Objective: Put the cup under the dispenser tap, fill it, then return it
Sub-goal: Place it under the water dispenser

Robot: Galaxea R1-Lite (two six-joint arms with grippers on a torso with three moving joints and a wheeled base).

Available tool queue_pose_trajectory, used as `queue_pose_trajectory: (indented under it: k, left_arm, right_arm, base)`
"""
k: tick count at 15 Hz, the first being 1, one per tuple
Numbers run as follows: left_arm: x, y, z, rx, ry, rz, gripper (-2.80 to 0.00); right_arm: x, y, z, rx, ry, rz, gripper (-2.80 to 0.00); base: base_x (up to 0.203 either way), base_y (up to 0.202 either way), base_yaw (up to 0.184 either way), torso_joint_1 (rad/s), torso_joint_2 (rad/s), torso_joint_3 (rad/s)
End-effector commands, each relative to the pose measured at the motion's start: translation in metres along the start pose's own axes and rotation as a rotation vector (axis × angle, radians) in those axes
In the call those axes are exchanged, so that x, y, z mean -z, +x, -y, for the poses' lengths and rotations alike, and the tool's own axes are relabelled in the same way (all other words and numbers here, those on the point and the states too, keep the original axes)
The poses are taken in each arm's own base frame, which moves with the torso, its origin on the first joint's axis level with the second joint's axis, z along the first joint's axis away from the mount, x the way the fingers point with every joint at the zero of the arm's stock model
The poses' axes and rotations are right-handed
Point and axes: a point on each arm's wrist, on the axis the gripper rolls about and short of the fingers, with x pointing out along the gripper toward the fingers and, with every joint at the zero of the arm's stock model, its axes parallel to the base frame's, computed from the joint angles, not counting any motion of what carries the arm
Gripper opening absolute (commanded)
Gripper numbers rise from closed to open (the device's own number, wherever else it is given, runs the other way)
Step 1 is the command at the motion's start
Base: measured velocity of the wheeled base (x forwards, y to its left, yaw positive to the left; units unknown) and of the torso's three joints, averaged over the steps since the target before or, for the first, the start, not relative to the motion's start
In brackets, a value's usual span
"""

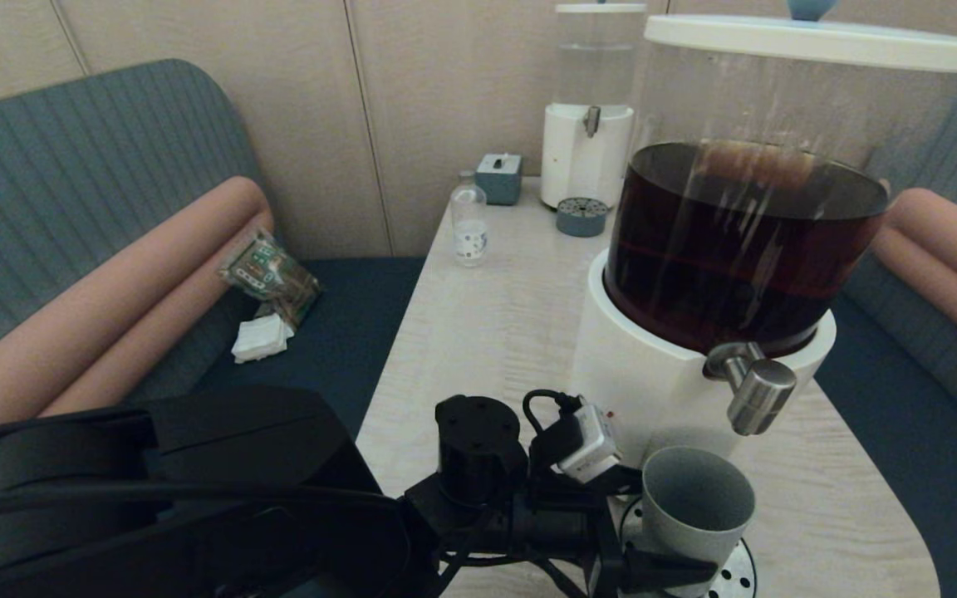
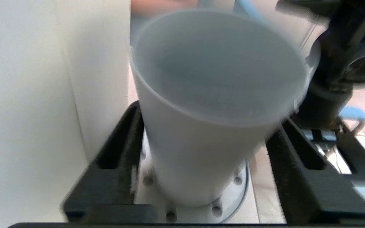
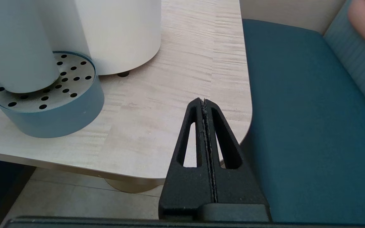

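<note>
The grey-green cup (image 1: 699, 507) (image 2: 201, 142) (image 3: 14, 47) stands upright and empty on the round perforated drip tray (image 1: 736, 573) (image 3: 59, 104). It is just below and slightly nearer than the steel dispenser tap (image 1: 761, 390). The tap belongs to the white-based dispenser (image 1: 645, 374) with dark brown liquid in its tank. My left gripper (image 1: 674, 552) (image 2: 209, 115) straddles the cup, open. One of its black fingers (image 2: 119, 158) lies close against the cup's side, and floor shows between the cup and the other finger. My right gripper (image 3: 204, 101) hangs shut and empty beyond the table's near right corner.
At the table's far end stand a smaller clear-liquid dispenser (image 1: 586, 149), its little blue tray (image 1: 581, 218), a blue box (image 1: 499, 177) and a small clear bottle (image 1: 470, 224). A snack packet (image 1: 269, 274) and tissue (image 1: 261, 339) lie on the left bench. Blue benches flank the table.
</note>
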Motion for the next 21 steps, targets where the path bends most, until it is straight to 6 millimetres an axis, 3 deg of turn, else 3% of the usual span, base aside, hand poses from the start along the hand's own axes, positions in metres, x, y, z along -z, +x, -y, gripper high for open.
queue_pose_trajectory:
  k: [1,10,21]
  left_arm:
    - [-0.001,0.001,0.000,0.004,0.014,0.015,0.00]
    - [-0.002,-0.002,0.005,0.010,0.012,0.013,0.00]
    - [-0.005,-0.021,0.019,0.002,-0.006,-0.006,0.00]
  right_arm:
    - [0.003,0.000,0.000,-0.001,-0.001,-0.006,-2.80]
    - [0.003,0.000,0.000,0.000,-0.001,-0.005,-2.80]
    - [0.003,0.000,0.000,0.000,-0.001,-0.005,-2.80]
  base:
    - [0.000,0.000,0.000,0.000,0.00,0.000]
    - [0.000,0.000,0.000,0.000,0.00,0.000]
    - [0.000,0.000,0.000,0.000,0.00,0.000]
